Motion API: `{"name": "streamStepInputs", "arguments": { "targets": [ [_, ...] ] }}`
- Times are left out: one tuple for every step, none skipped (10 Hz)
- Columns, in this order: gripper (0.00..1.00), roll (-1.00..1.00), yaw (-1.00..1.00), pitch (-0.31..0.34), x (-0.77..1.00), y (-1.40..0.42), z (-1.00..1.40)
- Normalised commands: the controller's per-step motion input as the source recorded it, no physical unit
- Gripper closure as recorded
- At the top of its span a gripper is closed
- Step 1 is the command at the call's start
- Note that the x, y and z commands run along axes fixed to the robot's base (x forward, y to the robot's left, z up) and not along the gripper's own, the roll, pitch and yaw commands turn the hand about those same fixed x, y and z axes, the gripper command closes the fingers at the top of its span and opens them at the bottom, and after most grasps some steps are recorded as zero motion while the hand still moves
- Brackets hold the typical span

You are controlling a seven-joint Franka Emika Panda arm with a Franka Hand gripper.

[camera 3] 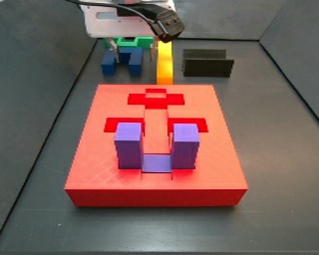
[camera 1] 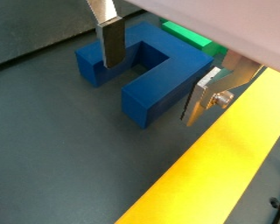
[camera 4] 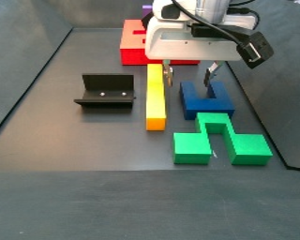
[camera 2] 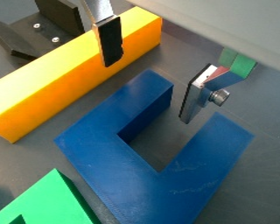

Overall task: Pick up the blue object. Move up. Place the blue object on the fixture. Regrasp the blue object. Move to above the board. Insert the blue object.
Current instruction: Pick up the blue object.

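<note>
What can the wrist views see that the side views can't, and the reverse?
Clearer in the wrist views: the gripper open, its fingers straddling one arm of the blue object.
Only the side views: the red board holding a purple block.
Both: yellow bar, green block, black fixture.

Looks like a robotics lab test cell, not anyone's home. There's a dark grey counter [camera 4: 65, 141] boxed in by plain walls, with a white robot arm ending in a gripper [camera 4: 190, 67] hanging over it. Everything on it is chunky plastic puzzle stuff: a red board [camera 3: 156, 149] with cut-outs, a blue block [camera 4: 205, 99], a green one [camera 4: 221, 139], a yellow bar [camera 4: 156, 94], plus a black fixture [camera 4: 104, 92].
</note>
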Motion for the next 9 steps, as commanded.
{"name": "streamStepInputs", "arguments": {
  "targets": [
    [0.00, 0.00, 0.00, -0.064, 0.00, 0.00, -0.19],
    [0.00, 0.00, 0.00, -0.061, 0.00, 0.00, -0.20],
    [0.00, 0.00, 0.00, -0.063, 0.00, 0.00, -0.25],
    [0.00, 0.00, 0.00, -0.067, 0.00, 0.00, -0.26],
    [0.00, 0.00, 0.00, -0.067, 0.00, 0.00, -0.22],
    [0.00, 0.00, 0.00, -0.067, 0.00, 0.00, -0.17],
    [0.00, -0.03, 0.00, -0.069, 0.00, 0.00, -0.09],
    [0.00, -0.04, 0.00, -0.061, 0.00, 0.00, -0.01],
    [0.00, -0.05, 0.00, -0.063, -0.01, 0.00, 0.00]
  ]
}}
